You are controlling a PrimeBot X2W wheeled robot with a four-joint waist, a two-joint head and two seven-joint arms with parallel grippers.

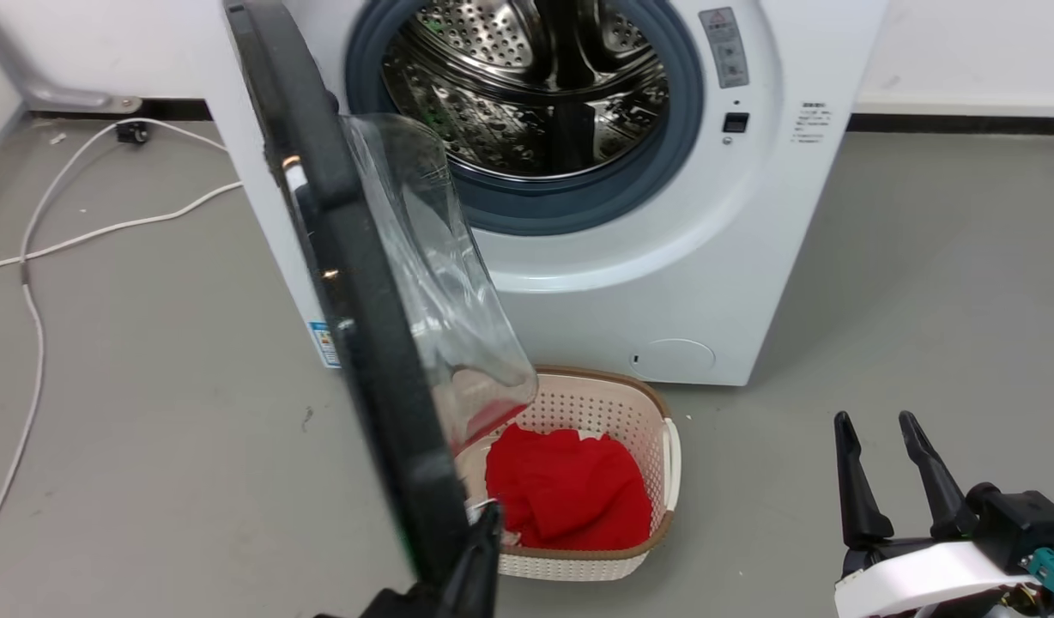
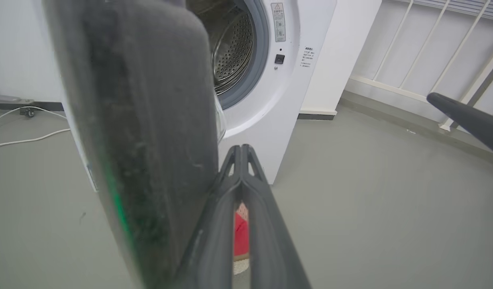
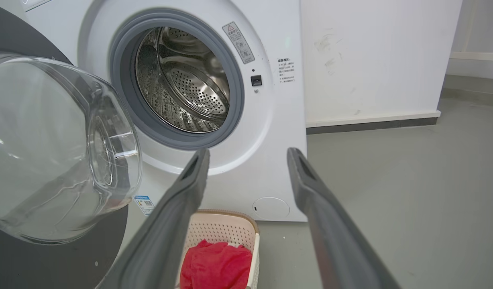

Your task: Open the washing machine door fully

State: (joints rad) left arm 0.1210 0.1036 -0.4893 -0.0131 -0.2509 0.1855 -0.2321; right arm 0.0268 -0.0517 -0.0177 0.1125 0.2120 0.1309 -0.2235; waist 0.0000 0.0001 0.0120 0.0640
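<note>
- A grey floor [image 1: 149, 386] and a white wall [image 1: 965, 51] are seen, with a thin white cable [image 1: 106, 228] trailing over the floor at the left.
- The large round black washing machine door [image 1: 364, 343] is swung well out from the front and is seen nearly edge-on from the head view; its hinge side is at the left.
- Its bulging clear glass bowl [image 1: 433, 283] faces right, towards the drum mouth.
- The big white boxy washing machine [image 1: 707, 283] is stood on the floor by the wall, with its perforated steel drum [image 1: 527, 77] and grey-blue rubber ring [image 1: 578, 206] exposed.
- The left tool [image 2: 240, 150] is held with its fingers pressed together, just beside the door's lower rim on the glass side; contact cannot be told.
- A cream perforated plastic basket [image 1: 613, 403] holding a red cloth [image 1: 570, 489] is set on the floor before the machine, partly under the door.
- The right tool [image 1: 875, 418] is held with its fingers apart, well clear of the door.
</note>
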